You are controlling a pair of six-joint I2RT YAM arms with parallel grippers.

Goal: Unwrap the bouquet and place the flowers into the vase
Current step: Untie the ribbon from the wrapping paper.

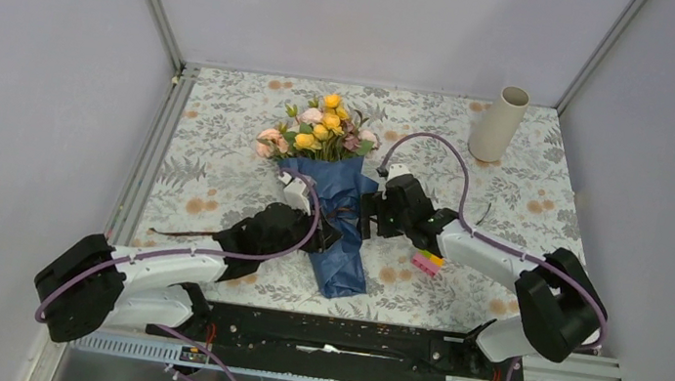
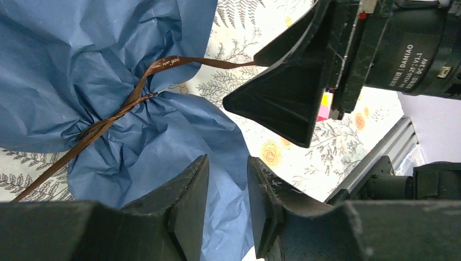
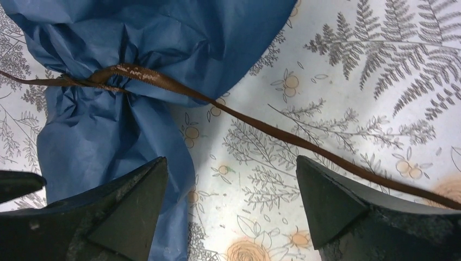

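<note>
The bouquet (image 1: 329, 189) lies flat near the middle of the table (image 1: 222, 136). The flowers (image 1: 322, 129) point to the far edge and the tail of the blue paper (image 1: 339, 260) points to the near edge. The paper is wrapped around the stems, and I see the brown ribbon (image 2: 185, 58) tied around its narrow waist. One end of the ribbon runs over the cloth toward the left edge. The other end goes to the right, to the side of my right gripper.

My left gripper (image 2: 228, 163) is at the left side of the bouquet, low over the blue paper and just below the knot. Its fingers stand apart with only a narrow gap, and I see nothing between them except the paper below.

My right gripper (image 3: 231, 163) is at the right side of the bouquet, close to the waist. Its fingers are spread wide. The ribbon crosses in front of it and passes by the right finger, but I cannot tell if it touches that finger.

The vase (image 1: 499, 123) stands upright near the far right corner of the table, well apart from the bouquet.
</note>
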